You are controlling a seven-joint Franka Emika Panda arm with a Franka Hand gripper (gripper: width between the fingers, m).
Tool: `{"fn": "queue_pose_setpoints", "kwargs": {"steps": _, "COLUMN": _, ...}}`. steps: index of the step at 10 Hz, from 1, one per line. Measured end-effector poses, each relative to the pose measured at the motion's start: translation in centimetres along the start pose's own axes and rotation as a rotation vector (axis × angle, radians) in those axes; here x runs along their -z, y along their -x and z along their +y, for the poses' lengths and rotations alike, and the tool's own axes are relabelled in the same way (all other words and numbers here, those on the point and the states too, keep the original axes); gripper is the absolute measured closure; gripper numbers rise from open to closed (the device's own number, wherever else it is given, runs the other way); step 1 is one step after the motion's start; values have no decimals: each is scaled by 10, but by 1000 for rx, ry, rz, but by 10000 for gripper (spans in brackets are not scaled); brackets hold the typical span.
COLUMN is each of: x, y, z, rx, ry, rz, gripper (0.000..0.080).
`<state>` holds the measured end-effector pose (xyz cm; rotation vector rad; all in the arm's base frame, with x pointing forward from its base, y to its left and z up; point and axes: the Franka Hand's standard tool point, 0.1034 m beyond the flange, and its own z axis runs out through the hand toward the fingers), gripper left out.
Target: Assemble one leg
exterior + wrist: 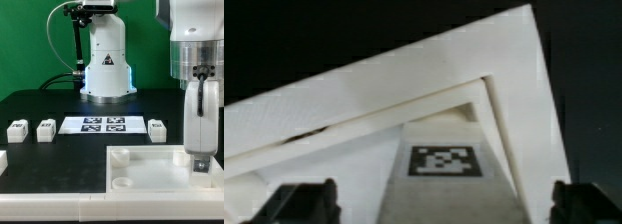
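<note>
My gripper point(201, 160) hangs over the near right corner of the large white tray-like piece point(140, 172). In the wrist view one leg point(446, 160), white with a square marker tag on its face, stands between my dark fingers point(304, 203). It reaches down toward the tray piece's corner point(367, 110). A narrow gap shows on each side of the leg, so my gripper point(446, 205) is open around it. In the exterior view the gripper hides part of this leg. Three more legs lie on the black table: two at the exterior view's left point(16, 129) point(45, 129), one to the right point(156, 127).
The marker board point(103, 124) lies in the middle of the table, in front of the robot base point(107, 70). A small white piece point(2, 160) shows at the exterior view's left edge. The tray piece has a round socket point(121, 155) at its far left corner.
</note>
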<state>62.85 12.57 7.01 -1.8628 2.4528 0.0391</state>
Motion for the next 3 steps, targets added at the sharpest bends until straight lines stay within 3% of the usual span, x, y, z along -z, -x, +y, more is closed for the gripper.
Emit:
{"fn": "queue_pose_setpoints", "kwargs": {"steps": 2, "x": 23, "y": 6, "z": 18, "rx": 25, "ry": 3, "rz": -21, "gripper": 155}}
{"fn": "queue_pose_setpoints", "kwargs": {"steps": 3, "x": 26, "y": 5, "z": 22, "rx": 22, "ry": 10, "rz": -23, "gripper": 151}}
